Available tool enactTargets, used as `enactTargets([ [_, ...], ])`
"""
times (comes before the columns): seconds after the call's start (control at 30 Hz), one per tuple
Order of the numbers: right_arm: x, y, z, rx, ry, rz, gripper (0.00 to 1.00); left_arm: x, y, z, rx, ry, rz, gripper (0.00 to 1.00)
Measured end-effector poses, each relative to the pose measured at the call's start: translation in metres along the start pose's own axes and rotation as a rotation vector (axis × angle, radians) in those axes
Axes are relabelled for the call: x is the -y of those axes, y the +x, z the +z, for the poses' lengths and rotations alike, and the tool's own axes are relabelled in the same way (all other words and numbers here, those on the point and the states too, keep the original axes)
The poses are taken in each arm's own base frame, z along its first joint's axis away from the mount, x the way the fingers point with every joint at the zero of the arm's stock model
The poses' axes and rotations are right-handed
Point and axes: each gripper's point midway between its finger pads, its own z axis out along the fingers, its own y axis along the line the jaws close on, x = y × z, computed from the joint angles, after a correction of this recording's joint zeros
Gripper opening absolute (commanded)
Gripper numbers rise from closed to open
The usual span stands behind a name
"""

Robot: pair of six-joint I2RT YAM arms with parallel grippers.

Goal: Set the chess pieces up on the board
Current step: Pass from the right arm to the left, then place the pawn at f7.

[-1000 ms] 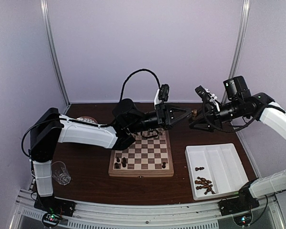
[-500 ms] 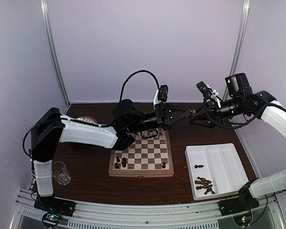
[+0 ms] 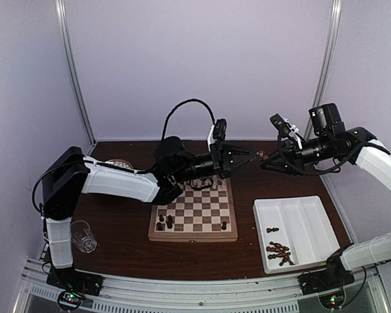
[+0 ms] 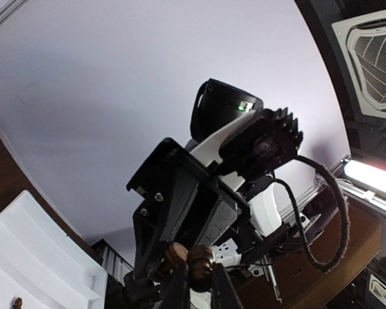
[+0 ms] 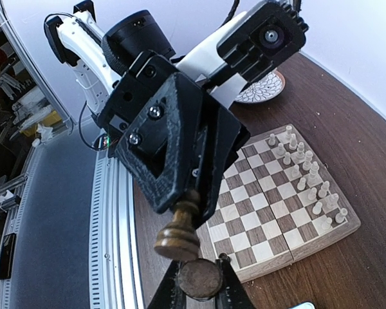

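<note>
I hold the dark brown turned-wood chess piece (image 5: 178, 239) in mid-air, just past the far right corner of the tan-and-brown checkered wooden board (image 3: 202, 212). It lies roughly level, with its long axis running from arm to arm and its round base pointing right. The left gripper (image 5: 188, 201) is clamped on its narrow end. The right gripper (image 5: 199, 286) holds another brown piece. A second ago the right fingers were spread wide and clear of the piece.

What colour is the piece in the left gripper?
The piece is dark brown; see right wrist view.
</note>
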Motion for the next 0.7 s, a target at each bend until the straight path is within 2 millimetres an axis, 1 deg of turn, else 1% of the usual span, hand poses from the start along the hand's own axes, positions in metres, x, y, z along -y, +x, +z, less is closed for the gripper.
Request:
enactTargets([
  [0.07,0.004,0.011,0.001,-0.017,0.010,0.013,0.07,-0.010,0.000,-0.005,-0.006,-0.036,-0.006,0.01],
  [0.17,0.010,0.035,0.003,-0.057,0.026,0.032,0.07,-0.026,0.000,-0.019,-0.038,-0.139,-0.013,0.01],
  [0.2,0.012,0.044,0.003,-0.072,0.032,0.043,0.06,-0.028,-0.001,-0.024,-0.050,-0.172,-0.006,0.01],
  [0.3,0.018,0.070,0.001,-0.117,0.058,0.069,0.07,-0.028,-0.003,-0.038,-0.108,-0.293,0.046,0.01],
  [0.4,0.025,0.092,-0.007,-0.142,0.097,0.105,0.07,-0.016,-0.002,-0.056,-0.179,-0.413,0.131,0.01],
  [0.5,0.035,0.104,-0.014,-0.145,0.140,0.137,0.07,-0.011,-0.003,-0.071,-0.261,-0.553,0.227,0.00],
  [0.57,0.042,0.108,-0.018,-0.149,0.167,0.145,0.08,-0.014,-0.004,-0.082,-0.324,-0.660,0.284,0.00],
  [0.7,0.048,0.109,-0.021,-0.155,0.196,0.141,0.08,-0.043,0.007,-0.126,-0.489,-0.924,0.336,0.00],
])
